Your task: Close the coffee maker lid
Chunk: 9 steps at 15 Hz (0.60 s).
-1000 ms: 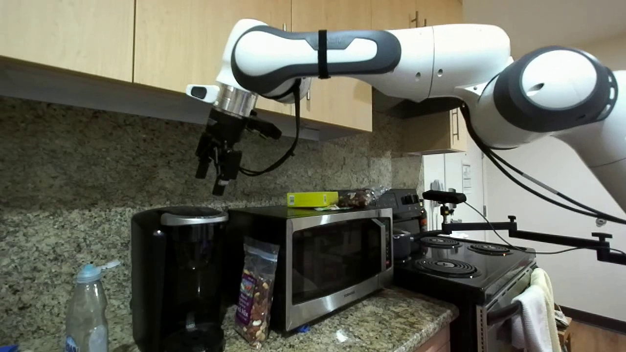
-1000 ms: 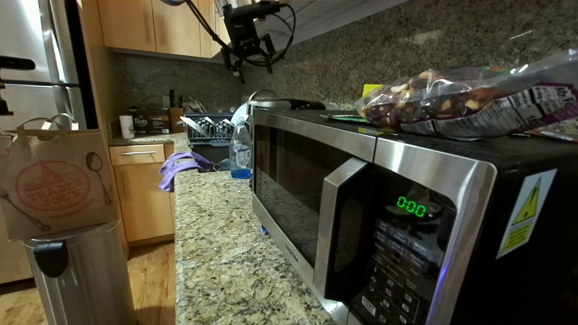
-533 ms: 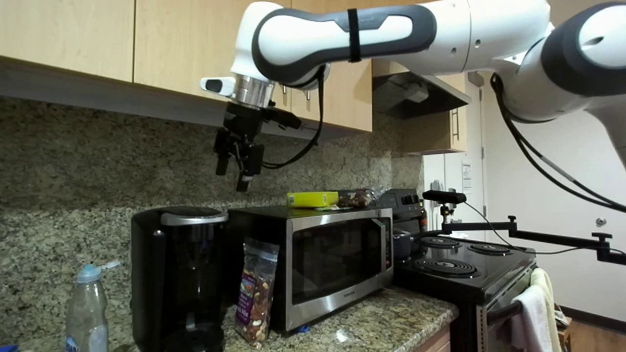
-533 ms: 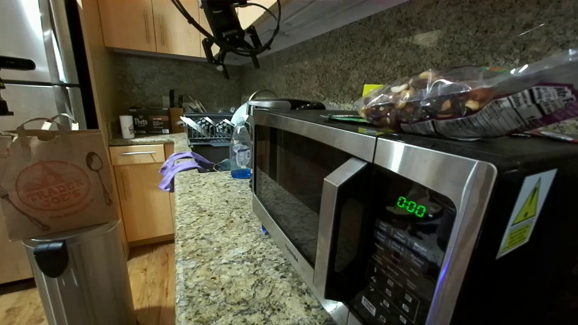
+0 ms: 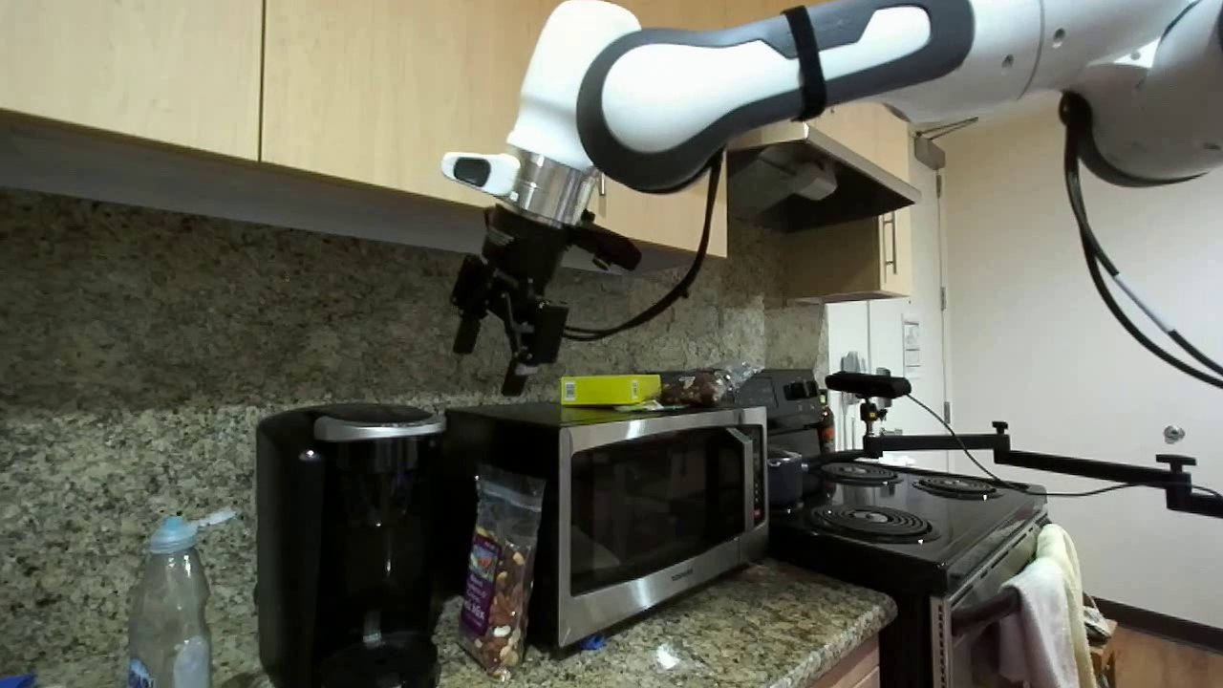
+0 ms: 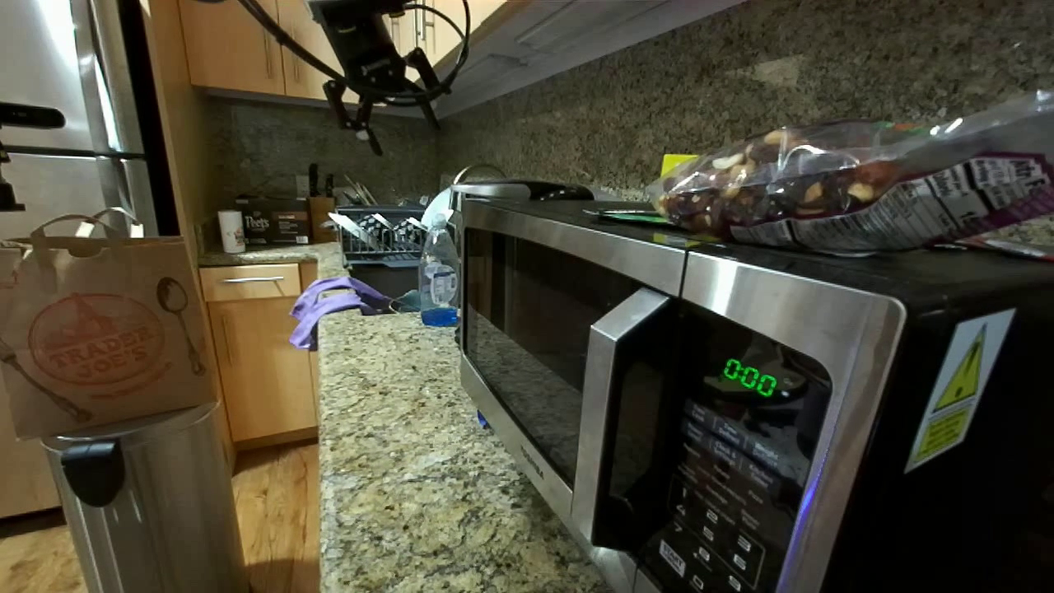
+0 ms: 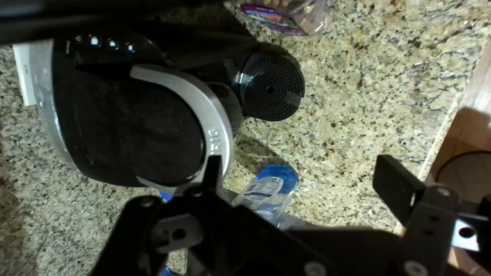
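On the granite counter (image 5: 726, 621), just beside one stainless-steel microwave (image 5: 659, 506), stood one tall, boxy, glossy black coffee maker (image 5: 291, 535), its single rounded black lid (image 7: 165, 130) lying down across its top behind a curved silver handle (image 7: 215, 111). One Robotiq gripper (image 5: 490, 361) hung above, apart from the lid, its two fingers (image 7: 395, 188) spread wide. Two trail-mix bags (image 5: 502, 573), one upright dish-soap bottle (image 5: 170, 612) and one yellow box (image 5: 611, 390) were nearby.

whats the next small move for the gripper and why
Probably a small retreat away from the coffee maker: its lid looks shut, lying flat on top, and the gripper is open, higher than the lid and apart from it.
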Each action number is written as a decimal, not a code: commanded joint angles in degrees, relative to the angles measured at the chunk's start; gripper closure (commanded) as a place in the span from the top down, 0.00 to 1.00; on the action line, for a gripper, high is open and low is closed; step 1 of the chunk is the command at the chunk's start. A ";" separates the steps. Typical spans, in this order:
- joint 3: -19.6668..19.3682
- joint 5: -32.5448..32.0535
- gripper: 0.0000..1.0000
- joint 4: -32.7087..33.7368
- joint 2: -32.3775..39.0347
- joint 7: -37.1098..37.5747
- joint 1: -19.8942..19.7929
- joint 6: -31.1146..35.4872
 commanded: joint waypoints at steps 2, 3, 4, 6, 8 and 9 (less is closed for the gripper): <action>0.42 -3.26 1.00 -17.39 -11.71 3.01 -0.19 7.44; 0.36 -4.50 1.00 -19.67 -13.34 3.44 -0.25 8.80; 0.32 -5.00 1.00 -21.60 -15.51 3.00 -0.18 9.50; 0.11 -4.35 1.00 -23.90 -19.01 2.82 0.17 9.23; -0.39 -0.97 1.00 -24.57 -22.14 0.97 1.34 5.81; -0.36 -0.17 1.00 -24.48 -23.27 1.39 1.68 3.47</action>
